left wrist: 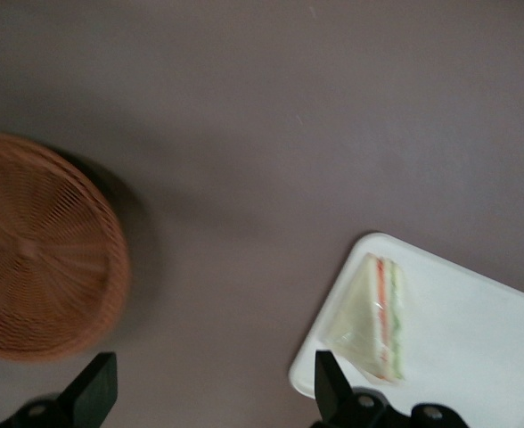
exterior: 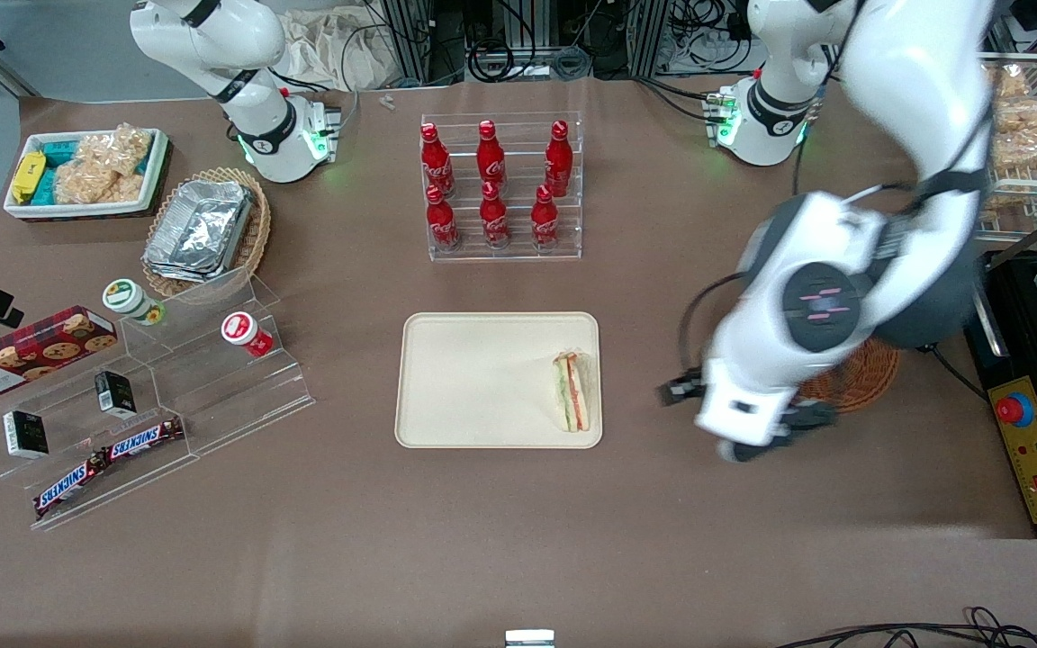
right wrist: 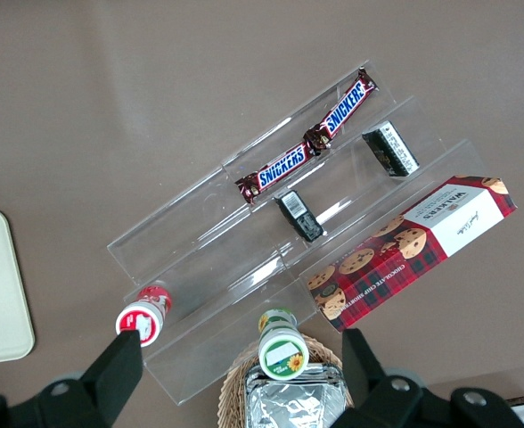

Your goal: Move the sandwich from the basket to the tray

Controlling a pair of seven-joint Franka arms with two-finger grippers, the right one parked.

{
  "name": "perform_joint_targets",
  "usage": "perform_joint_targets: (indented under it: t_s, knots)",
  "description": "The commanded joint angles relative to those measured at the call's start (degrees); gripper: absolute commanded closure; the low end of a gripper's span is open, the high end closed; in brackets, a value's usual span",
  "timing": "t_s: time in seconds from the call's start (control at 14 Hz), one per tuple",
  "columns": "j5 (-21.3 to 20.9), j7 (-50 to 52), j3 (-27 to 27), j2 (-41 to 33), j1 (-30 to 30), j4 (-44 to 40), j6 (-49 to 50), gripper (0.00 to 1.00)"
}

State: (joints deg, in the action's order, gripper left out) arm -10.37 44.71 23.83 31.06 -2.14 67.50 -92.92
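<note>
The wrapped sandwich (exterior: pixel 572 391) lies on the cream tray (exterior: pixel 473 378), at the tray's edge toward the working arm's end of the table. My gripper (exterior: pixel 739 432) hovers over bare table between tray and basket, open and holding nothing. Much of the round reddish-brown basket (exterior: pixel 856 378) is hidden under my arm. In the left wrist view the gripper (left wrist: pixel 213 392) has its black fingers (left wrist: pixel 97 388) spread wide over the tabletop. That view shows the basket (left wrist: pixel 30 250) empty, and the sandwich (left wrist: pixel 378 316) resting near a corner of the tray (left wrist: pixel 485 339).
A clear rack of red cola bottles (exterior: pixel 500 189) stands farther from the front camera than the tray. A stepped acrylic display (exterior: pixel 167 387), an oval basket of foil trays (exterior: pixel 203 229) and a white snack bin (exterior: pixel 86 171) lie toward the parked arm's end. A control box (exterior: pixel 1023 409) sits beside the round basket.
</note>
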Motion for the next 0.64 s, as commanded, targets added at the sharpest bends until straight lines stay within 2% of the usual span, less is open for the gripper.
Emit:
perform_joint_targets:
  t_s: [0.0,0.07,0.21,0.29,0.43,0.57]
  knots:
    - [5.4,-16.2,-0.1,-11.4,11.1,11.7,-0.2,0.00]
    - [7.1,-23.1,-4.9,-14.4,10.8,13.3,0.0,0.00]
    - [11.0,-35.8,-19.1,-17.7,4.2,15.9,2.2,0.00]
    - [11.0,-40.5,-22.0,-18.2,3.3,16.4,3.4,0.00]
    - [9.9,-45.3,-22.4,-18.0,3.7,15.3,4.8,0.00]
    - [5.9,-48.9,-22.2,-16.9,3.5,14.1,4.9,0.00]
